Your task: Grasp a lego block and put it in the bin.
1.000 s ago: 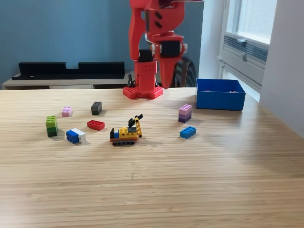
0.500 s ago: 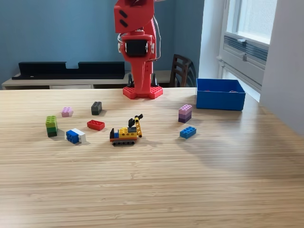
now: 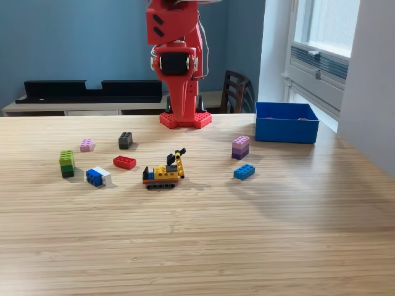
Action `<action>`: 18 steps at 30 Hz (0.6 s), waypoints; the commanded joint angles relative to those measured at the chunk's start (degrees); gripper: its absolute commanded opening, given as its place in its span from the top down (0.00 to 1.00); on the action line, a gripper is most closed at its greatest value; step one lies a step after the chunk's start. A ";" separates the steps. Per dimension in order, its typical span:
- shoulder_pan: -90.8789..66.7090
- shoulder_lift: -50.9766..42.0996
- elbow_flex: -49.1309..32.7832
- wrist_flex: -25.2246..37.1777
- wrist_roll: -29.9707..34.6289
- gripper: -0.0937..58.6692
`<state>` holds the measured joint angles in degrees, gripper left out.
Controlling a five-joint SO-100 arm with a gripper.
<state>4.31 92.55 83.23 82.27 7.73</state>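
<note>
In the exterior view, your red arm (image 3: 176,61) stands folded upright at the worktop's (image 3: 197,234) far edge; its hand's state I cannot tell. The bin (image 3: 286,123) sits far right; a blue lego block (image 3: 244,172) lies nearer.

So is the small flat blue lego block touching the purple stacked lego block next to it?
Apart. The exterior view shows bare wooden table between the purple stacked block and the flat blue block, which lies nearer the camera.

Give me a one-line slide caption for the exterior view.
Red arm raised at the table's back; lego pieces scattered in front, blue bin at right.
</note>
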 commanded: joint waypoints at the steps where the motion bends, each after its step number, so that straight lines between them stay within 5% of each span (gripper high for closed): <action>1: 2.55 0.97 -0.88 -1.41 0.44 1.00; 18: 20.04 1.49 2.90 -6.59 7.21 1.00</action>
<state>21.36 92.55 86.84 77.70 13.01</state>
